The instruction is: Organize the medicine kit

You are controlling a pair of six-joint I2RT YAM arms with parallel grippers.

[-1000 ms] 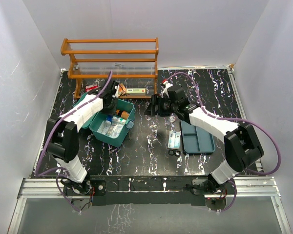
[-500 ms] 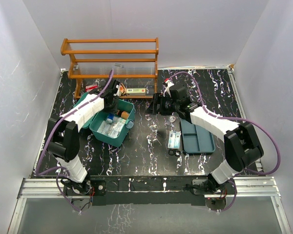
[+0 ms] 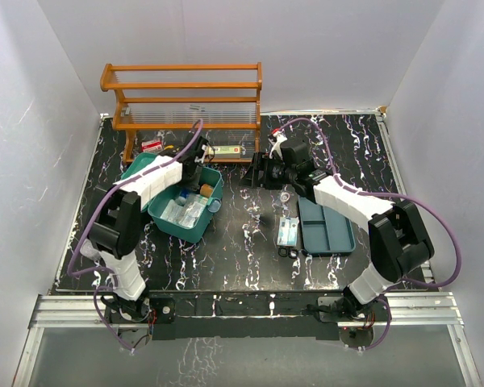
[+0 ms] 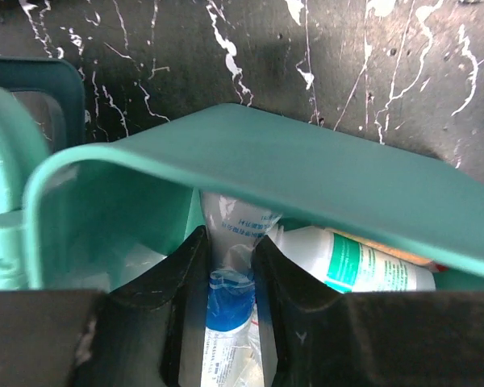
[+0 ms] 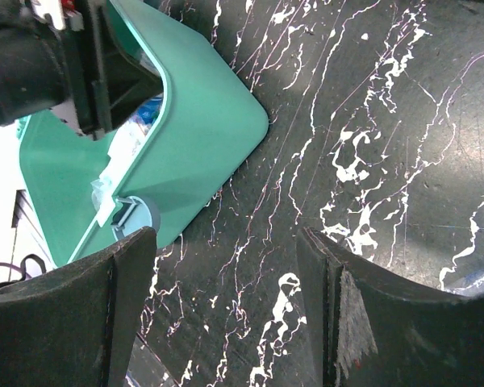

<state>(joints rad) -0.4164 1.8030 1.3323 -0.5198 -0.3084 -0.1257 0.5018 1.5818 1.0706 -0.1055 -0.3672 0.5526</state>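
The medicine kit point(image 3: 171, 211) is a teal box, lid open to the left, holding bottles and packets. Reaching into its far right corner, my left gripper point(image 3: 198, 167) is shut on a blue-and-white packet point(image 4: 230, 211); the fingers point(image 4: 185, 266) pinch it just inside the box wall point(image 4: 306, 169). A white bottle with a green label point(image 4: 363, 262) lies beside it. My right gripper point(image 3: 261, 172) hovers open over bare table right of the box point(image 5: 202, 113), nothing between its fingers point(image 5: 339, 290). The darker insert tray point(image 3: 328, 228) lies at right.
An orange wooden rack point(image 3: 185, 101) stands at the back, with small boxes point(image 3: 226, 150) under it. A blister pack point(image 3: 289, 230) and scissors point(image 3: 289, 251) lie left of the insert tray. White walls close in the dark marbled table point(image 3: 242, 250).
My left gripper has shifted right, toward the box's far right corner, still holding the packet. The right gripper drew back slightly and then held still.
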